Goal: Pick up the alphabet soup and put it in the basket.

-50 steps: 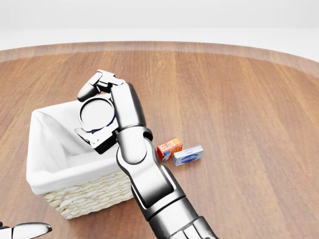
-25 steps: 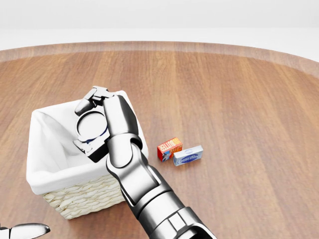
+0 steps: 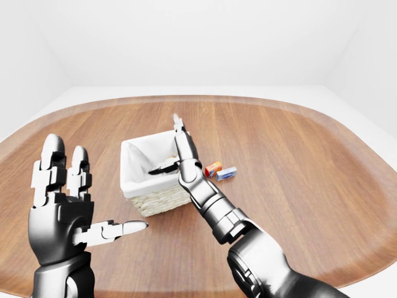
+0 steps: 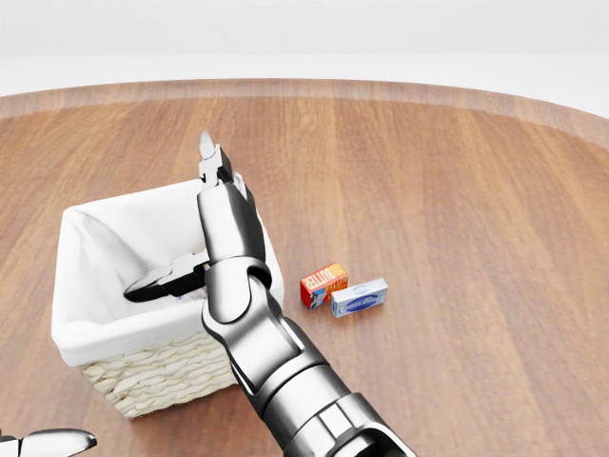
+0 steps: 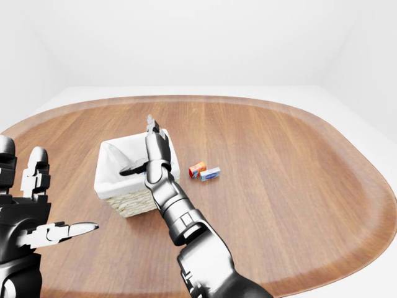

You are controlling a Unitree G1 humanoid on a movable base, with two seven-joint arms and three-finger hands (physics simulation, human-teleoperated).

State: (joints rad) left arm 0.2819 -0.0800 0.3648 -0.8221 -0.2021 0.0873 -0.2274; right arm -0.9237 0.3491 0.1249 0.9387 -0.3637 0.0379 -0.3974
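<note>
The right robot hand (image 4: 195, 224) hung over the wicker basket (image 4: 152, 371), its fingers spread wide and holding nothing: one finger (image 4: 207, 152) pointed toward the top of the head view, while the thumb (image 4: 157, 281) reached left across the white cloth lining (image 4: 95, 257). The alphabet soup could not be made out in any view; the arm and hand covered much of the basket's interior, so whether the can lay inside could not be told. The basket stood on the round wooden bench (image 4: 447, 190), left of centre in the head view. Just to its right lay a small orange-red box (image 4: 324, 284) and a blue-and-white box (image 4: 359, 297), the two touching or nearly so. In the left-eye view the left robot hand (image 3: 62, 211) stood upright at the lower left, palm raised, fingers extended and empty, well apart from the basket.
</note>
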